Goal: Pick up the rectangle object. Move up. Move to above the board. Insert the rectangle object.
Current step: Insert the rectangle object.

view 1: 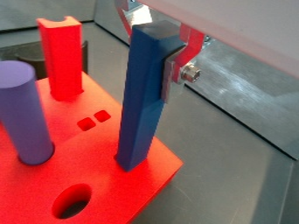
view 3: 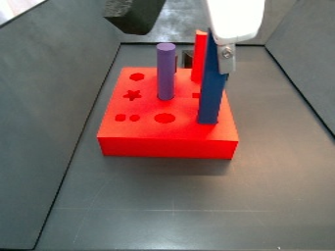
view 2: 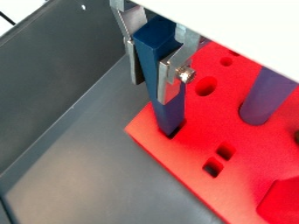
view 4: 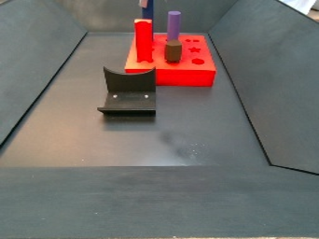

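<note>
A: We log the floor first. In a side view the dark grey floor [view 4: 162, 140] is matte with faint scuffs, and sloped grey walls [view 4: 44, 65] close it in left, right and far.

B: Agreed. The fixture [view 4: 129, 91] stands on that floor, nearer than the board [view 4: 187, 70] and just apart from it.

A: The board sits at the far end in that view. In a side view its top shows a star hole [view 3: 132, 95] and round holes [view 3: 167, 118].

B: Standing in the board we note the purple cylinder [view 3: 167, 71] and the red post [view 3: 201, 57], both upright.

A: The rectangle object [view 3: 210, 93] is upright too, lower end at the board top near its right edge. In a wrist view its foot [view 1: 131, 159] meets the red surface; we cannot tell how deep it sits.

B: The gripper [view 1: 163, 52] is over the board, its silver fingers [view 1: 176, 63] clamped on the upper part of the rectangle object.
</note>
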